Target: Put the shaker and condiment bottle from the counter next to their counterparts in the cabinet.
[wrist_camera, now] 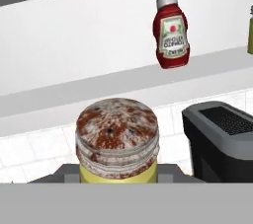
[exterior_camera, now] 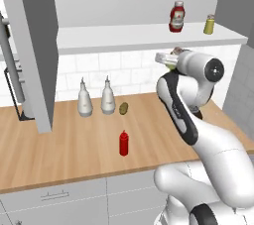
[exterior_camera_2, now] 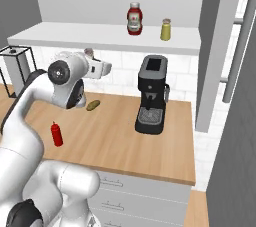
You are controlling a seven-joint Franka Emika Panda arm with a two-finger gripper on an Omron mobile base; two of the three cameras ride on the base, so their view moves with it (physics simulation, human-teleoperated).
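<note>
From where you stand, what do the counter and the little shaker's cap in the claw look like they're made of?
The counter looks like light-brown wood with a matte finish: faint plank lines run across it. The shaker's cap looks like worn metal, grey mottled with rust-red patches and small holes, though the rendering leaves that open. Its body is plain matte yellow, maybe plastic.

3 cams: two on the base behind the arm, one on the hand.
Left base view looks forward and down from behind-left, right base view from behind-right. Both cover the counter [exterior_camera: 74,149], the cabinet shelf [exterior_camera: 124,38], the sauce bottle [exterior_camera: 176,17] and the red squeeze bottle [exterior_camera_2: 56,134]. Hand view sits close behind a shaker cap [wrist_camera: 117,134], facing the same shelf and sauce bottle.
</note>
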